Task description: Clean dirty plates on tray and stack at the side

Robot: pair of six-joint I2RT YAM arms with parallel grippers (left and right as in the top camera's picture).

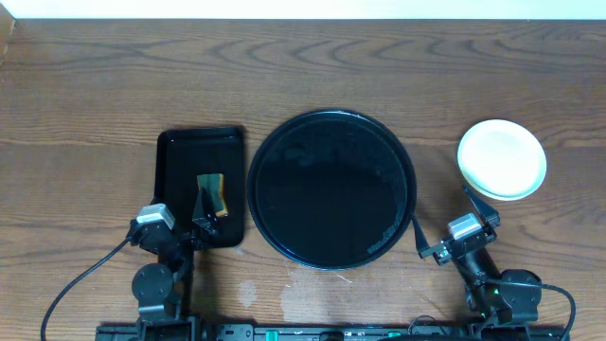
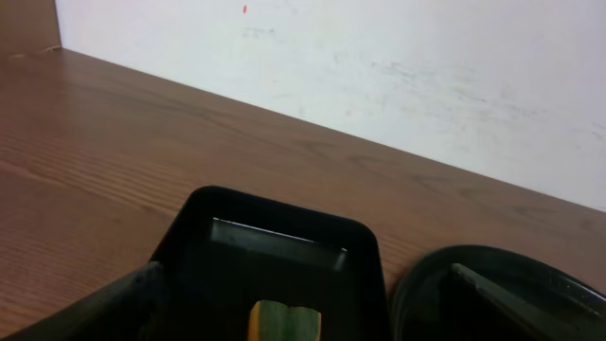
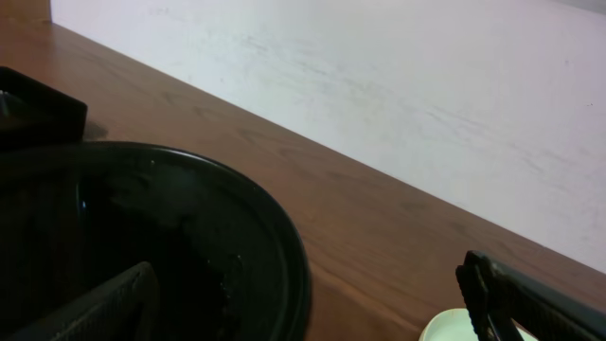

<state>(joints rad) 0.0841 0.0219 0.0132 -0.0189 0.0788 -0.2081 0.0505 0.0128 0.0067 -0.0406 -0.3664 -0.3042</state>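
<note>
1. At the right side of the table (image 1: 95,95), well apart from the tray (image 1: 331,189), the plates (image 1: 502,159) are seen as one neat stack. A pale top face and a mint rim beneath it can be made out, but the count cannot be told.
2. No plate is seen on the tray, whose glossy black floor lies bare. The task is judged to be at or near its end.
3. The left claw (image 2: 305,275) is spread wide and nothing is held. It is held well above the small tray (image 1: 180,152), with the sponge (image 1: 213,194) lying between its fingers.
4. The right claw (image 3: 308,265) is likewise spread wide and empty. It is placed near the front of the table, between tray and stack, and neither appears to be touched.
5. The plates are judged stiff, light and glossy. A slippery surface is to be expected, and chipping is likely if one is dropped or knocked.
6. Should a plate need to be taken, the rim is judged the only workable hold: one finger over the lip and one under it, at the side nearest the right claw.
7. Little room is left under a flat-lying plate, so the lip would have to be approached low and from the side.
8. More than one plate could be shifted by a pinch on the stack, so only the top one should be caught.
</note>
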